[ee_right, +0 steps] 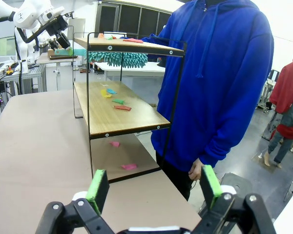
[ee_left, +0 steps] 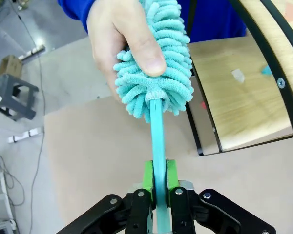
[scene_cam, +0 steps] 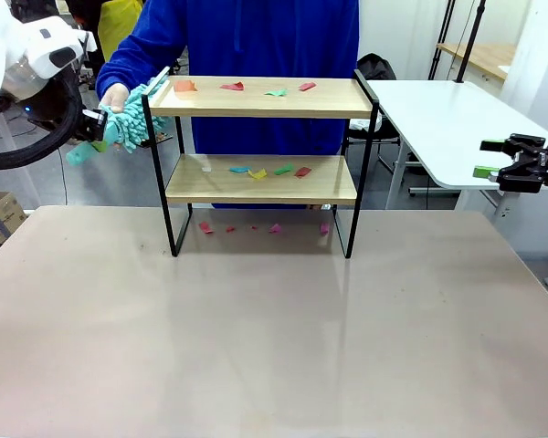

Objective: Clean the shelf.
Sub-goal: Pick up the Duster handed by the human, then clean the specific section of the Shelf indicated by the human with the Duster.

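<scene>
1 two-tier shelf (scene_cam: 260, 109) with 2 wooden boards. Coloured paper scraps (scene_cam: 231, 87): 4 on the top board (scene_cam: 333, 97), 5 on the lower board (scene_cam: 333, 189), 5 on the table (scene_cam: 256, 347) beneath. 1 teal duster (scene_cam: 128, 123). 1 person (scene_cam: 256, 36). 2 grippers: left gripper (ee_left: 158, 170), right gripper (ee_right: 154, 187).

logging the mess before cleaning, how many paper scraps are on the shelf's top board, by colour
orange scrap: 1
red scraps: 2
green scrap: 1
total: 4, all lying on the top board of the shelf
</scene>
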`<state>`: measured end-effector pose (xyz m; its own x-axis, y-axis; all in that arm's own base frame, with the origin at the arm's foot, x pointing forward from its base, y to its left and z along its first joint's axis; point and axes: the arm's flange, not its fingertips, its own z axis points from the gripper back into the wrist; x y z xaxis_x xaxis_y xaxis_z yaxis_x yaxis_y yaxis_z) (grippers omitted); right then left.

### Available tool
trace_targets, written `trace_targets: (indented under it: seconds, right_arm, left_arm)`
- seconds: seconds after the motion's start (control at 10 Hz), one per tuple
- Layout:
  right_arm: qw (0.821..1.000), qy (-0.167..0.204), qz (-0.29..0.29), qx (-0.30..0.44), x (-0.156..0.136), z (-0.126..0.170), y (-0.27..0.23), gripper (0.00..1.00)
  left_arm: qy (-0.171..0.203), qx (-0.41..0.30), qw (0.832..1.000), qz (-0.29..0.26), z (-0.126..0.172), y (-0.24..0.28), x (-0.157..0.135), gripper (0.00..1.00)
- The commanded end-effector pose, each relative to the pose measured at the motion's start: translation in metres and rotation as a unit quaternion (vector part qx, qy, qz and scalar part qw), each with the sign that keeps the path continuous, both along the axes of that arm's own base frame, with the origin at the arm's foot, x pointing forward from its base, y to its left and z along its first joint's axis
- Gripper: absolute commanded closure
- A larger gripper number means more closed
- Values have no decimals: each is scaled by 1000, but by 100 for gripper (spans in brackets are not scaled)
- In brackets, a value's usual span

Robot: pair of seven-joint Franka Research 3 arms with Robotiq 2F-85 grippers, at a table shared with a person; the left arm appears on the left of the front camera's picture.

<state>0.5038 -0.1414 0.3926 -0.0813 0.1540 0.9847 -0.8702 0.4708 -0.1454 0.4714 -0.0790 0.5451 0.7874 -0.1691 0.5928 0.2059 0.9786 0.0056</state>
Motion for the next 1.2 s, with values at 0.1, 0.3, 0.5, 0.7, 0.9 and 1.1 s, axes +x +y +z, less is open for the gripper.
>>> trace_targets:
  seconds: [0.1,0.3,0.5,0.7,0.9,1.1]
  right_arm:
    - [1000,-3,1,0,0,2,2,0]
    - [1000,-3,1,0,0,2,2,0]
    - [1000,-3,1,0,0,2,2,0]
    - [1000,-3,1,0,0,2,2,0]
    - [1000,-3,1,0,0,2,2,0]
    - [1000,-3,1,0,0,2,2,0]
  left_arm:
    - [8,12,1000,26,8,-3,1,100]
    - [15,6,1000,23,18,-3,-5,100]
    - [2,4,1000,8,5,0,0,100]
    - [2,4,1000,8,5,0,0,100]
    - [2,4,1000,8,5,0,0,100]
    - [17,27,999,-6,17,19,-5,87]
